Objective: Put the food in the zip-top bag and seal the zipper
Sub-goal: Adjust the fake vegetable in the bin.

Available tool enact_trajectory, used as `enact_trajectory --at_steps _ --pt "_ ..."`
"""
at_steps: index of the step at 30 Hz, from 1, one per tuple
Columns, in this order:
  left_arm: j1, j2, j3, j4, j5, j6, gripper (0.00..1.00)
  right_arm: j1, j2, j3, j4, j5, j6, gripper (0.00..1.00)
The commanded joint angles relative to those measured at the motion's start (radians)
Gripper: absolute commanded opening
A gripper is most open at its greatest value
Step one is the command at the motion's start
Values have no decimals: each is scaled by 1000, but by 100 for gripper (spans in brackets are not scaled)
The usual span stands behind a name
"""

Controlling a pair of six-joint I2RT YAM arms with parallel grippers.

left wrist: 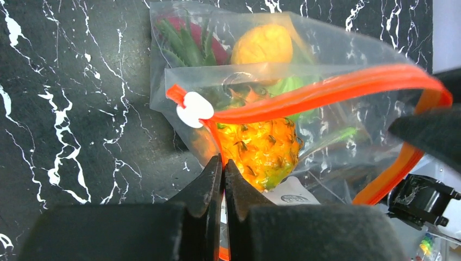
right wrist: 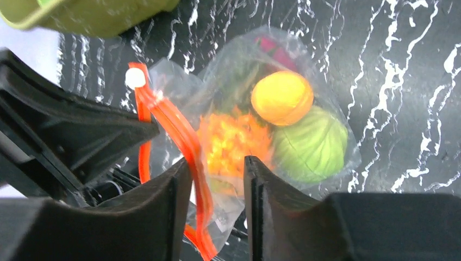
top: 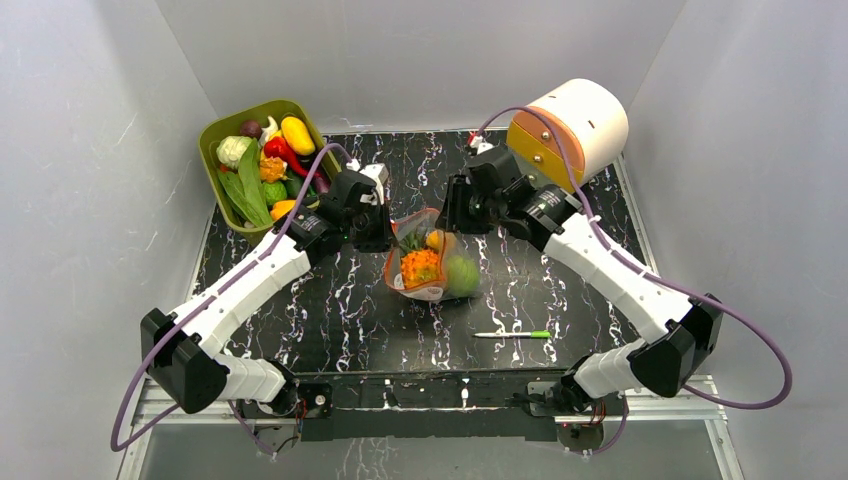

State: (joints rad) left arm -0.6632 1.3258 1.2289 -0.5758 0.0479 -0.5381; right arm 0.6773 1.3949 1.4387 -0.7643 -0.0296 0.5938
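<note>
The clear zip-top bag [top: 432, 290] stands at the middle of the black marbled table, mouth facing up. Inside it lie food pieces: an orange pineapple [left wrist: 266, 152], a green cabbage [right wrist: 310, 144] and a yellow piece [right wrist: 281, 98]. The red-orange zipper [left wrist: 326, 89] gapes open, its white slider [left wrist: 191, 109] at one end. My left gripper [left wrist: 223, 163] is shut on the bag's mouth edge, with orange strip pinched between its fingers. My right gripper [right wrist: 216, 163] is open, and the zipper strip [right wrist: 179, 130] hangs loose between its fingers.
A green tub [top: 215, 135] of more toy fruits and vegetables stands at the back left. A white and orange cylinder [top: 570, 130] lies at the back right. A thin green-and-white pen [top: 512, 334] lies near the front, right of centre.
</note>
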Motion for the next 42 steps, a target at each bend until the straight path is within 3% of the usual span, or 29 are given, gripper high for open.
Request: enact_trajectory --at_steps 1,7,14,18,26,37,42 --pt "-4 -52 41 27 -6 -54 0 116 -39 25 -135 141 69 40" --pt "-5 -36 67 27 -1 -75 0 159 -47 4 -187 226 86 38" --pt "-4 -42 94 -11 -79 -82 0 158 -56 65 -236 364 33 1" --pt "-4 -17 155 -80 -149 -77 0 159 -77 80 -225 408 1 0" --pt "-4 14 214 -106 -189 -63 0 159 -75 10 -82 348 -75 0" --pt "0 32 305 -143 -273 -19 54 159 -76 -22 8 304 -124 0" --pt "85 64 377 -182 -294 32 65 159 -87 -37 21 282 -134 0"
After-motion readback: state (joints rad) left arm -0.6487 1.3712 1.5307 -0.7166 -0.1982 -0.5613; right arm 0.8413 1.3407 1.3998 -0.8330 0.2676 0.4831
